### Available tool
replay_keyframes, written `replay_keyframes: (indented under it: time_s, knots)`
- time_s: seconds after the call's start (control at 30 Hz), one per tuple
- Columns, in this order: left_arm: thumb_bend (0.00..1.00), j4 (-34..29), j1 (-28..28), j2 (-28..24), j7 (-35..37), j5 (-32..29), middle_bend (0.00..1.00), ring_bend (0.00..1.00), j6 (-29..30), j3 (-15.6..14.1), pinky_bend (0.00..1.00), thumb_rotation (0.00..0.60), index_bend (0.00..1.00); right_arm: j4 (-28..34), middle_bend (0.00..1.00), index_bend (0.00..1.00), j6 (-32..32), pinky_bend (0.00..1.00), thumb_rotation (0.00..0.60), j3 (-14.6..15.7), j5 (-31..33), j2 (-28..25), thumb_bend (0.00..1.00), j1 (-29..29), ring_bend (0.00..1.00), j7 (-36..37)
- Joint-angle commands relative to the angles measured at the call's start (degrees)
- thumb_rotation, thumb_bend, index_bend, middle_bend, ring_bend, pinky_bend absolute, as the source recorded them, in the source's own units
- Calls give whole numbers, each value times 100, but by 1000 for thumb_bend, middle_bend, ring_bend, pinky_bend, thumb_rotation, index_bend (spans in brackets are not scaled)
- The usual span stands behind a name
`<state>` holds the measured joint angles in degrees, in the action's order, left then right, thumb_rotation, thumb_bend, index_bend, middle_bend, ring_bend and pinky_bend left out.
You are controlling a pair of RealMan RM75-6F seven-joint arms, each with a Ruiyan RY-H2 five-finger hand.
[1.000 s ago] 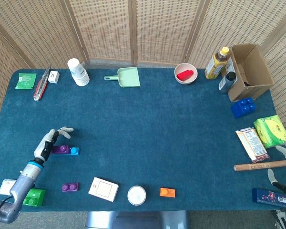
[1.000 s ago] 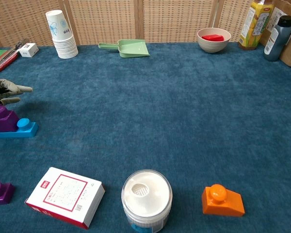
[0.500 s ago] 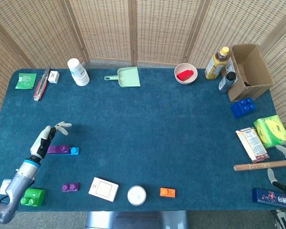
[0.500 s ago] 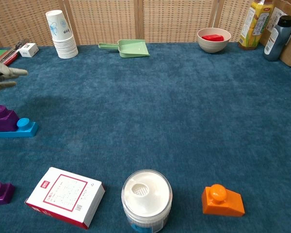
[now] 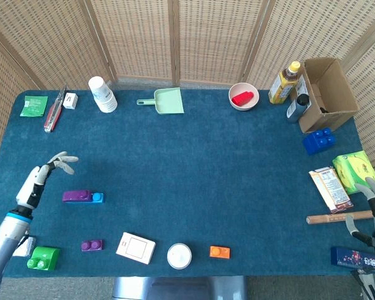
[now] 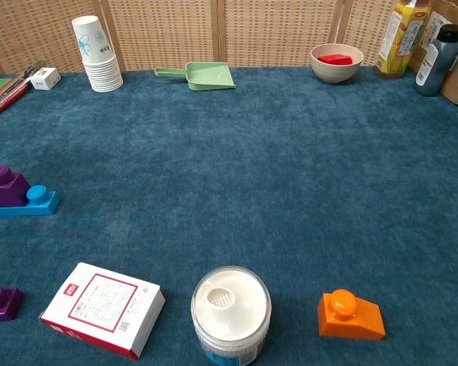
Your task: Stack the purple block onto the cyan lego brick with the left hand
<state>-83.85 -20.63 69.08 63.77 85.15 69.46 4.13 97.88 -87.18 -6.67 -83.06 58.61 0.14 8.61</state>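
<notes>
Left hand: the left hand (image 5: 42, 178) has been drawn back from the stack and is now seen only in the head view, left of the purple block and apart from it, fingers spread and holding nothing.
Right hand: the right hand (image 5: 374, 212) is seen at the edge of the head view, far to the right of the purple block, fingers loosely apart, nothing held.
Purple block: the purple block (image 6: 5, 187) is seated on top of the cyan lego brick (image 6: 32, 202), covering its left part; one cyan stud is left bare just right of it.
Look: a dark violet body with a rounded stud on top, sitting level, flush on the thin cyan plate.
Meaning: with the block released and standing unaided, the stacking is judged done.
Surface: the blue surface (image 6: 275, 175) carries both, well short of the paper cups (image 6: 95, 55) far behind the purple block.
</notes>
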Motion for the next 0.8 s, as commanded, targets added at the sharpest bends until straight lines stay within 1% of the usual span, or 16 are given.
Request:
replay_keyframes:
  time_s: [0.03, 0.13, 0.2, 0.33, 0.43, 0.6, 0.67, 0.73, 0.8]
  knots:
    - [349, -730, 282, -615, -958, -252, 293, 100, 229, -31, 45, 0, 455, 43, 96, 162, 84, 39, 598, -42, 41, 10, 370, 90, 0, -209]
    - [349, -1005, 427, -861, -1664, -361, 293, 100, 361, -73, 46, 0, 444, 65, 96, 162, 153, 39, 600, -49, 64, 36, 371, 155, 0, -414]
    - [349, -1207, 571, -1031, -2347, -425, 289, 100, 516, -136, 46, 2, 420, 75, 96, 162, 214, 39, 600, -54, 85, 60, 371, 213, 0, -610]
    - [348, -1507, 798, -1234, -3314, -516, 276, 100, 765, -229, 47, 5, 387, 89, 94, 162, 277, 39, 600, -45, 130, 90, 370, 278, 0, -1014]
    - [350, -1740, 985, -1386, -3892, -529, 259, 93, 953, -327, 46, 8, 356, 114, 93, 162, 273, 39, 600, -25, 151, 113, 372, 291, 0, -1284]
    - [350, -2028, 1341, -1574, -4769, -422, 239, 77, 1322, -548, 41, 10, 330, 190, 93, 164, 276, 39, 600, 92, 90, 88, 369, 260, 0, -1500]
    - [349, -2084, 1484, -1616, -5151, -401, 230, 68, 1485, -623, 30, 25, 321, 212, 92, 167, 270, 39, 600, 127, 60, 67, 370, 249, 0, -1565]
    - [349, -2138, 1656, -1632, -5575, -381, 223, 64, 1693, -696, 10, 64, 320, 254, 92, 169, 267, 39, 600, 153, 54, 47, 370, 240, 0, -1629]
    - [349, -2198, 1785, -1629, -5838, -364, 218, 62, 1831, -750, 1, 94, 320, 290, 92, 170, 266, 39, 600, 165, 50, 43, 371, 239, 0, -1673]
